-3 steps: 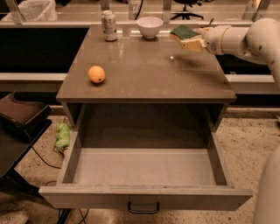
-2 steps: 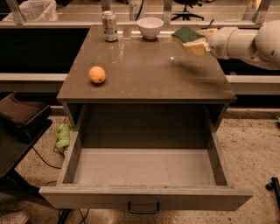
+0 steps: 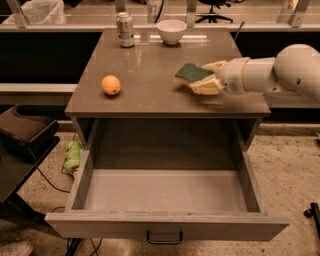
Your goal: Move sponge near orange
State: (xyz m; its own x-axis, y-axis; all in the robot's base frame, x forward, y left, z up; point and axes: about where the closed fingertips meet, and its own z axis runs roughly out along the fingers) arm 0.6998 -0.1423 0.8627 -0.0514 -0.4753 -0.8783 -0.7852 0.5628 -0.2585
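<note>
gripper (image 3: 204, 78) above tabletop (image 3: 150, 97), seemingly clasping sponge (image 3: 192, 72), underside hidden

Glossy white arm (image 3: 280, 75), fat rounded segments narrowing to a ringed cylindrical wrist; its pincer (image 3: 204, 78), at the sponge (image 3: 191, 72) over the surface's (image 3: 150, 100) right side, has stubby cream-yellow fingers (image 3: 205, 89)

Office-like lab: swivel chair (image 3: 214, 6), speckled floor (image 3: 290, 165) (pincer (image 3: 201, 80) with sponge (image 3: 192, 73) above table (image 3: 150, 97))
</note>
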